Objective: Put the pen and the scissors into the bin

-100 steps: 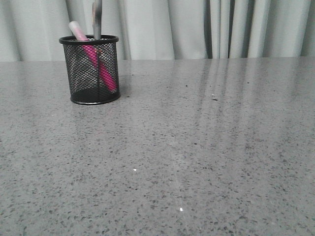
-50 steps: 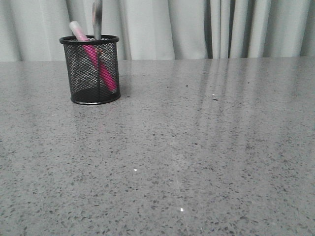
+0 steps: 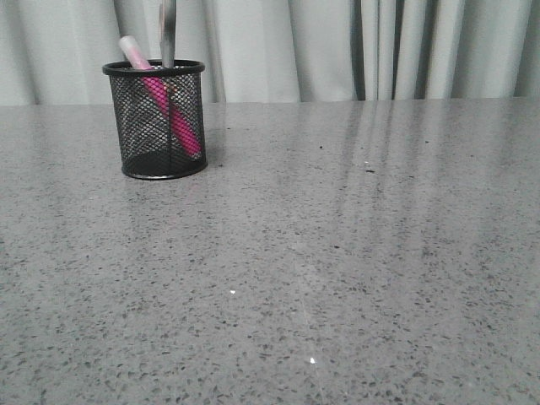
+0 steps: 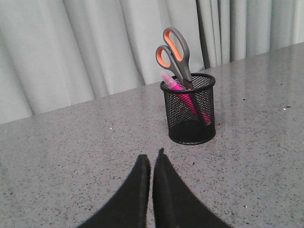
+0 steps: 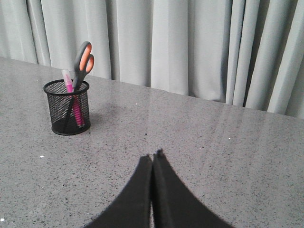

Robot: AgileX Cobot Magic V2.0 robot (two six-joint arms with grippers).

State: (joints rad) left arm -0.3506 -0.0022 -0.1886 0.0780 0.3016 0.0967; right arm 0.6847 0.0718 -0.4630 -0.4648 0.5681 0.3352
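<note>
Bin point(image 3: 160, 118) upright on grey speckled table point(image 3: 337, 253), far left in front view, close before pale pleated curtain point(image 3: 337, 51). Black wire mesh, solid rim and base, resting flat. Same bin point(image 4: 188, 111) near middle of left wrist view, and small point(image 5: 67, 108) in right wrist view.

Pen point(image 3: 164, 105) inside bin, leaning, pink body visible through mesh, pale cap end poking above rim toward left in front view. Pink also visible through mesh in left wrist view point(image 4: 187, 97) and in right wrist view point(image 5: 76, 107).

Scissors point(image 4: 175, 52) standing in same bin, blades down inside mesh, grey handles with orange-lined loops well above rim (front view shows only a grey sliver point(image 3: 167, 34) rising out of frame). Handles tilted, clear in right wrist view point(image 5: 83, 64). Both items contained; neither touching table outside bin.

Left gripper point(image 4: 151, 164) apart from bin, over bare table, black fingers pressed together with barely a slit between, holding nothing. Right gripper point(image 5: 152, 164) well apart from bin, likewise closed tip to tip, holding nothing. Neither arm visible in front view.
</note>
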